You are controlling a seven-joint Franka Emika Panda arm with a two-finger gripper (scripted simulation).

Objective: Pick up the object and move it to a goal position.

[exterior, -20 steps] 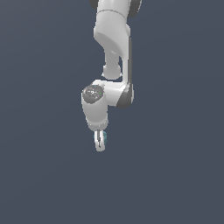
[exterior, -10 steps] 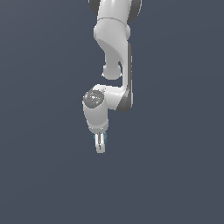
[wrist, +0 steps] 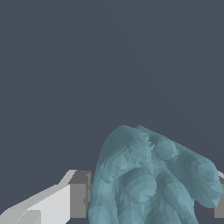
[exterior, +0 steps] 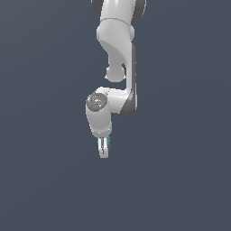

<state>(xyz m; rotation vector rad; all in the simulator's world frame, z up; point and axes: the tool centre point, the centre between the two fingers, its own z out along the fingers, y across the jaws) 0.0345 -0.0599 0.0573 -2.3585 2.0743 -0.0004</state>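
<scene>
Wrist view first: my jaws are clamped on the object (wrist: 148, 183), one finger (wrist: 78, 194) pressed to its side, so it rides with me toward the goal. It is teal-blue, lumpy, knobbly. Exterior view: a teal sliver (exterior: 99, 144) shows at my gripper (exterior: 103, 148), hanging below the arm (exterior: 118, 54).

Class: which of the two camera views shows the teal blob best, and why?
The wrist view: the blob looms large at the lower right, lumps clear, between the jaws. The exterior view shows only a teal sliver at the gripper.
</scene>
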